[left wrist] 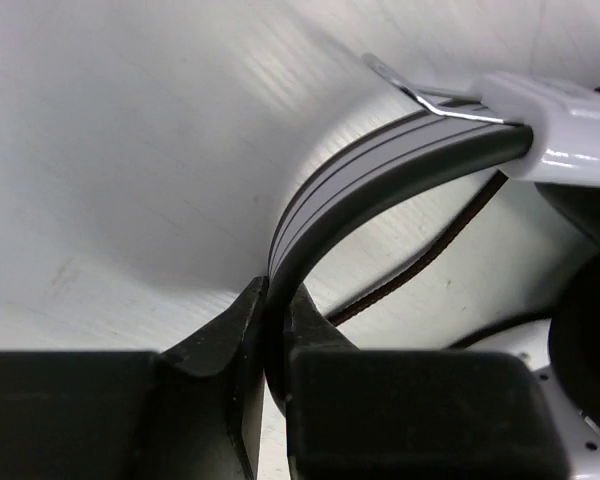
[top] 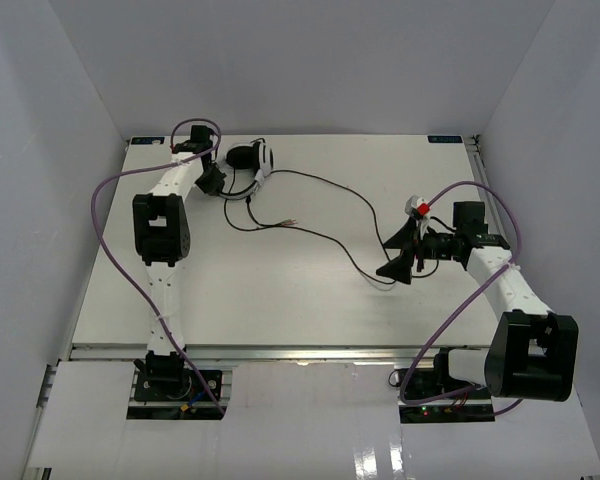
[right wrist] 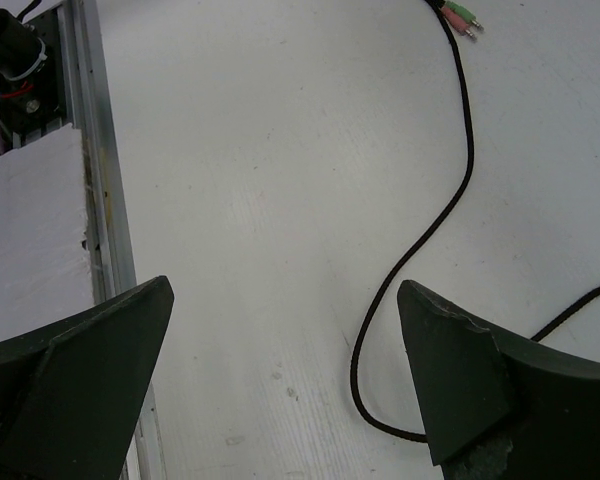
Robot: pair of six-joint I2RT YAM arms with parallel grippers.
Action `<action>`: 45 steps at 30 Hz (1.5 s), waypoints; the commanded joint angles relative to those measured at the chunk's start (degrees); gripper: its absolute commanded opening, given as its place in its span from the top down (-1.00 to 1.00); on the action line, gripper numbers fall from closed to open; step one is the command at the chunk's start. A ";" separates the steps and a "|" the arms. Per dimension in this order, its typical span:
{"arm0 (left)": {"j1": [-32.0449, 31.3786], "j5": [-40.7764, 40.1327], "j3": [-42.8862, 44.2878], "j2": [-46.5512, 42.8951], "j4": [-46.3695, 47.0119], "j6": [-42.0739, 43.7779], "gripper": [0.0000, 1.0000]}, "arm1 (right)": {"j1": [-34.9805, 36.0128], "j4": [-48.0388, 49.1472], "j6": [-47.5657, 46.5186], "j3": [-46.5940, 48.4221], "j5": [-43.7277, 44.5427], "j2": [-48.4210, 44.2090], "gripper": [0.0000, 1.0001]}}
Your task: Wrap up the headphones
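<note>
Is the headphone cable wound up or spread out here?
Spread out. The cable trails loose across the table from the headphones toward the right end effector.

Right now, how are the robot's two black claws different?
The left black two-finger gripper is shut on the headband of the white over-ear headphones; the right black two-finger gripper is wide open and holds nothing. The left sits at the far end of the white table; the right hangs over the thin black cable. Both have dark fingers.

White walls [top: 40,200] surround the table [top: 280,290], a metal rail [top: 300,351] along its near edge.
</note>
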 commanded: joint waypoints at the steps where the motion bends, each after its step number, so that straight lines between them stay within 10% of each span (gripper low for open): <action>1: 0.31 1.27 -9.01 -7.58 3.95 12.64 0.82 | -0.12 -10.05 -10.73 0.97 -1.64 -1.02 -1.00; 9: 0.57 11.44 -29.39 -36.04 19.31 28.01 1.00 | 6.48 -16.78 -21.70 2.67 12.96 -5.98 -0.94; 14: 0.11 20.03 -35.70 -53.56 19.58 30.42 1.00 | 11.46 15.25 -2.27 -1.05 22.26 -12.56 -0.80; 20: -0.10 32.16 -41.25 -68.30 17.81 23.39 1.00 | 15.36 38.38 14.58 4.14 8.23 -3.43 -0.80; 30: -2.12 41.50 -44.00 -76.20 16.83 14.21 1.00 | 19.76 75.94 60.65 14.66 11.19 7.80 -0.80; 45: -2.41 49.88 -44.90 -77.85 21.05 5.32 1.00 | 33.28 75.47 55.72 9.61 5.61 10.25 -0.87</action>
